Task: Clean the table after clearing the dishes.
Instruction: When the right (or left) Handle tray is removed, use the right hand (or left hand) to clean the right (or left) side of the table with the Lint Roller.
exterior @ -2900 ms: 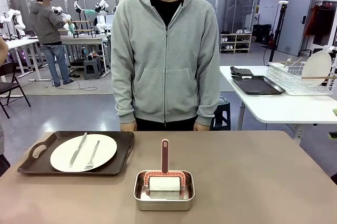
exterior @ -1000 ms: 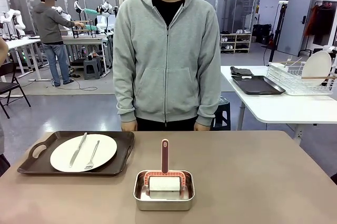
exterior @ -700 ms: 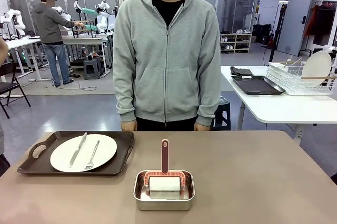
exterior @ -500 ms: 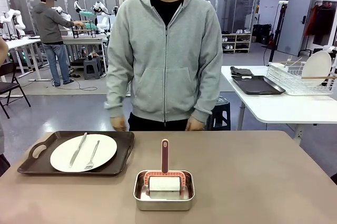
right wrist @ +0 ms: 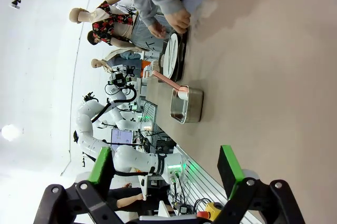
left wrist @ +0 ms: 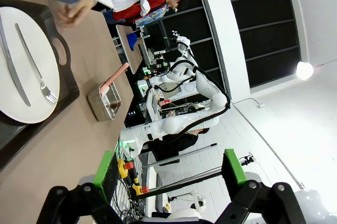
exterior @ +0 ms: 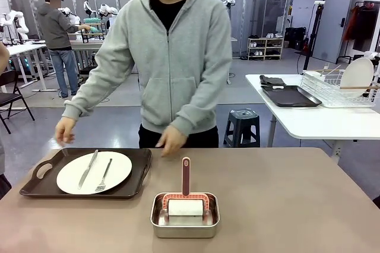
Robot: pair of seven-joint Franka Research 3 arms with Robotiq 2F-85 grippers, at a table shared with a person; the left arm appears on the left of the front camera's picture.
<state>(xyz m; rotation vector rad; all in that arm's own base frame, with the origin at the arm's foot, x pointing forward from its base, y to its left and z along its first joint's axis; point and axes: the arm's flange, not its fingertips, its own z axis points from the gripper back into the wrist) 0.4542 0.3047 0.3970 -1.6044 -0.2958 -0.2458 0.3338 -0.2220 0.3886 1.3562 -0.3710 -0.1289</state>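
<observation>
While clear of the table point(exterior: 285, 193), left tool point(left wrist: 167, 167) and right tool point(right wrist: 165, 165) both at full spread, empty.

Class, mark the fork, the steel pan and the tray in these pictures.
fork point(exterior: 105, 174), front view, middle of its handle.
steel pan point(exterior: 184, 231), front view, its near wall.
tray point(exterior: 77, 153), front view, bare floor behind the plate.

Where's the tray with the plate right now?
Front view: the tray sits on the table's left side, just left of the steel pan, with the person's hand near its far left corner.
</observation>
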